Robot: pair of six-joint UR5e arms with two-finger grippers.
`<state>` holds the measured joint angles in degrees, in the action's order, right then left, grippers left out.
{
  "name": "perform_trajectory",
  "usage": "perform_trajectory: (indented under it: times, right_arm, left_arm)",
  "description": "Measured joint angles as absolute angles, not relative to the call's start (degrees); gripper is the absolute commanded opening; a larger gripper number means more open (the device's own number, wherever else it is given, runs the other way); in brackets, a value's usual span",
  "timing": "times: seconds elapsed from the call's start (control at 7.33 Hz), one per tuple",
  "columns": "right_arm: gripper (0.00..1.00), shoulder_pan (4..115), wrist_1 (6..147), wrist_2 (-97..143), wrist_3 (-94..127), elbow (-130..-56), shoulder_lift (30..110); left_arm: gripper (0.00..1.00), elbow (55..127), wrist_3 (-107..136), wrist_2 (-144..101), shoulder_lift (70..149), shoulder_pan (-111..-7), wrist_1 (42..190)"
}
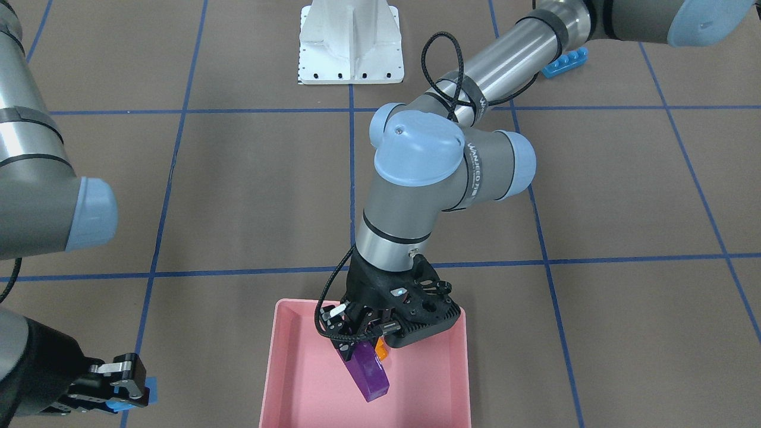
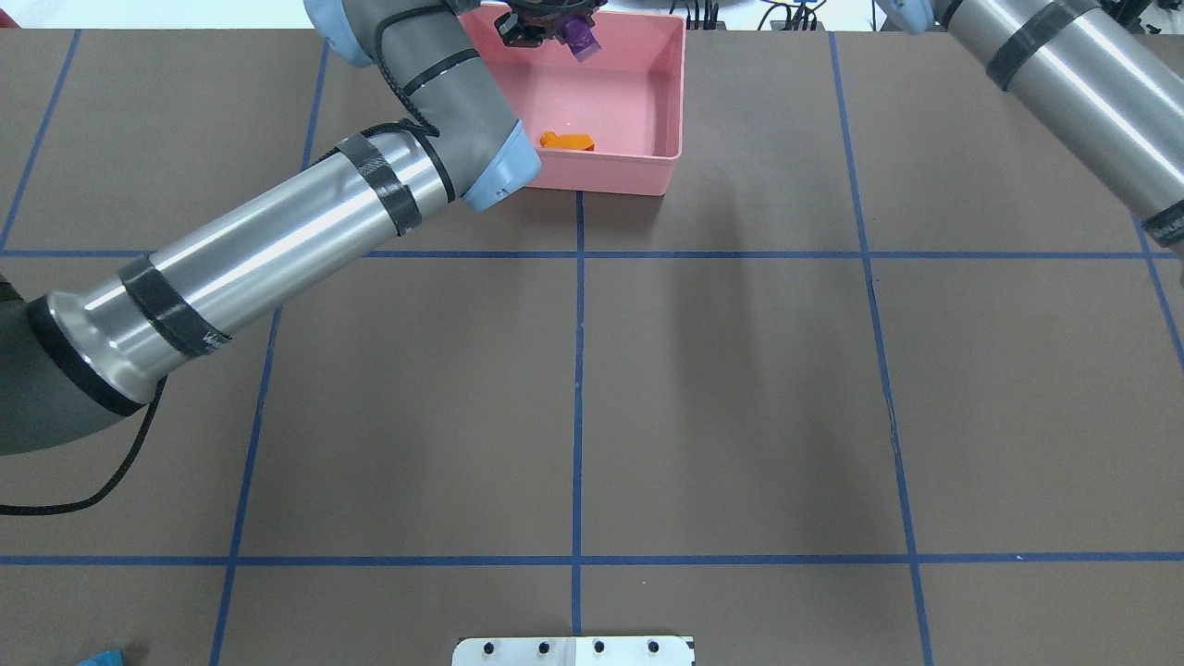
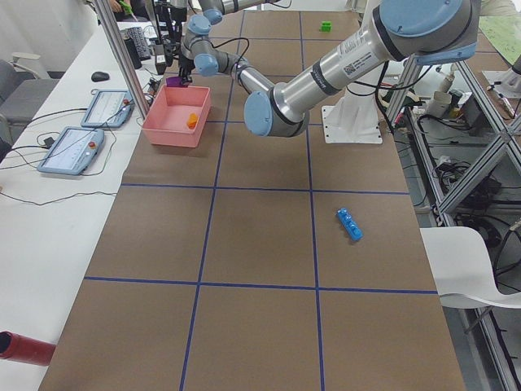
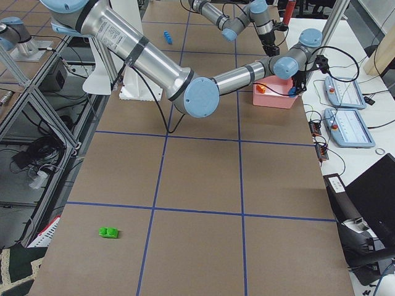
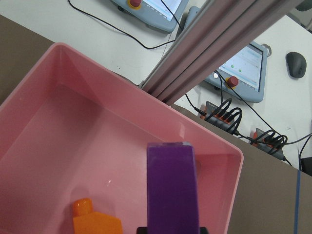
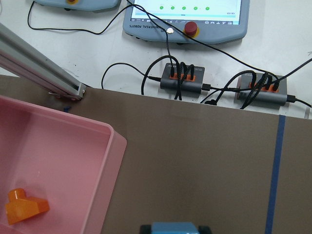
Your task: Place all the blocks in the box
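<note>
My left gripper [image 1: 361, 349] is shut on the purple sloped block [image 1: 371, 375] and holds it tilted above the pink box [image 1: 279, 380]. That block also shows in the left wrist view [image 5: 173, 190]. The orange sloped block [image 2: 566, 141] lies inside the box. My right gripper [image 1: 122, 389] is shut on the small blue cube [image 1: 150, 389] over the table beside the box; the cube's top shows in the right wrist view [image 6: 173, 228]. The long blue bar [image 1: 565, 62] lies on the table near my left arm. The green two-stud block [image 4: 109, 232] lies far off on my right.
The white metal base [image 1: 351, 41] stands at the robot's edge of the table. Beyond the box, off the table, are tablets [image 6: 183, 19], cables and an aluminium post [image 5: 214, 44]. My left forearm [image 2: 277, 240] stretches across the table's left half.
</note>
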<state>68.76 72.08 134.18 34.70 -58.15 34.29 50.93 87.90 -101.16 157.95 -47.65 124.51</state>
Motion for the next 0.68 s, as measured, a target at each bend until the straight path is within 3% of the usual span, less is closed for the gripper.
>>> perform_trajectory:
  times: [0.14, 0.41, 0.68]
  right_arm:
    - [0.0, 69.8, 75.65, 136.88, 34.49, -61.73, 34.6]
    - [0.0, 68.79, 79.57, 138.59, 35.6, -64.67, 33.39]
    - [0.0, 64.79, 80.13, 134.76, 40.14, -64.69, 30.86]
  left_arm:
    - [0.99, 46.65, 88.07, -98.62, 158.86, -47.51, 127.8]
    - [1.0, 44.21, 87.55, -97.42, 159.3, -46.93, 130.51]
    - [1.0, 52.24, 83.64, -106.75, 154.97, -49.73, 126.2]
